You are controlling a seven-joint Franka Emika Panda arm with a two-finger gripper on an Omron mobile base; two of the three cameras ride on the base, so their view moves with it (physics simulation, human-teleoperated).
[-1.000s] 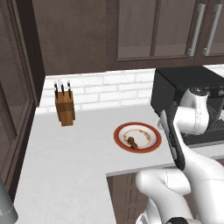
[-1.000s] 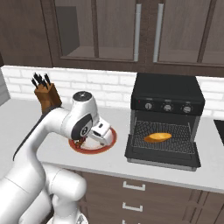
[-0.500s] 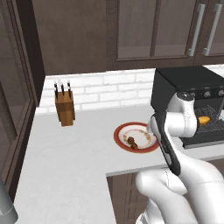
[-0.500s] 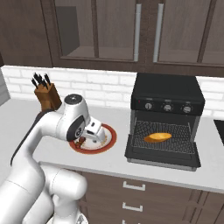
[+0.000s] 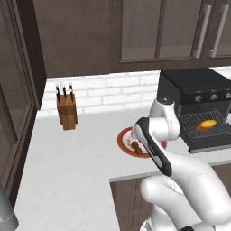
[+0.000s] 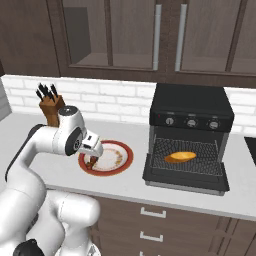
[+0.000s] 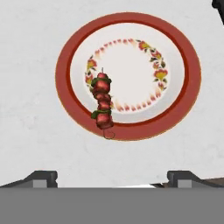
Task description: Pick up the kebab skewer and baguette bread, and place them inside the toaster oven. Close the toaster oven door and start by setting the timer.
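The kebab skewer [image 7: 103,105], a thin stick of red-brown and green chunks, lies on the left part of a red-rimmed plate [image 7: 131,19]. My gripper [image 7: 113,178] hangs open above the plate's near rim, fingertips [image 7: 41,177] wide apart with nothing between them. From the right base view the gripper [image 6: 95,150] hovers over the skewer [image 6: 90,162] at the plate's left side. The baguette bread [image 6: 180,157] rests on the wire rack inside the black toaster oven [image 6: 192,102]. The toaster oven door [image 6: 185,181] lies folded down flat. In the left base view the baguette [image 5: 207,125] shows past my arm.
A brown knife block [image 5: 66,112] stands against the brick wall at the back left. The counter's front edge runs just below the plate [image 6: 127,155]. Three round knobs [image 6: 191,121] line the oven above its opening. Dark cabinets hang overhead.
My arm has swung left, away from the oven front, bringing the open gripper over the skewer side of the plate. The baguette on the rack has come into the left base view.
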